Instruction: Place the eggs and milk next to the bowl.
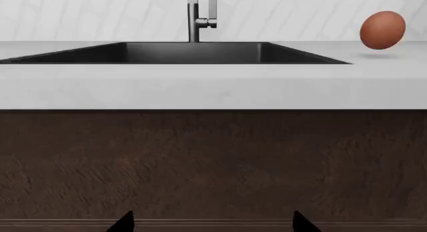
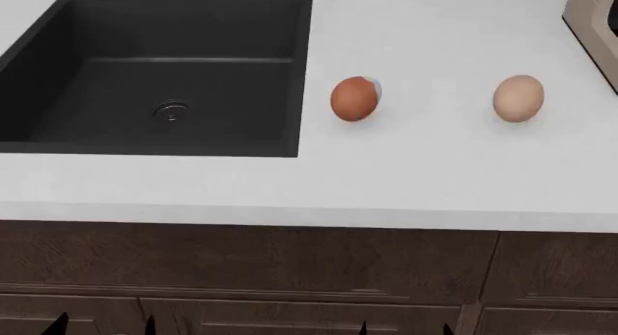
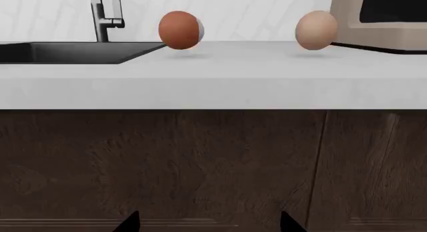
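Observation:
Two eggs rest on the white countertop (image 2: 435, 176). The reddish-brown egg (image 2: 354, 99) with a pale patch lies just right of the sink, and also shows in the left wrist view (image 1: 382, 30) and the right wrist view (image 3: 179, 30). The light tan egg (image 2: 519, 98) (image 3: 316, 30) lies further right, near the microwave. My left gripper (image 2: 103, 326) (image 1: 212, 224) and right gripper (image 2: 406, 328) (image 3: 210, 224) hang low in front of the cabinet doors, below counter height. Both are open with nothing between their fingers. The milk and the bowl are out of view.
A deep black sink (image 2: 242, 31) is set into the counter at the left, with a metal faucet (image 1: 198, 19) behind it. A beige microwave (image 2: 594, 17) (image 3: 380, 19) stands at the far right. Dark wooden cabinet fronts (image 2: 289, 270) run under the counter edge.

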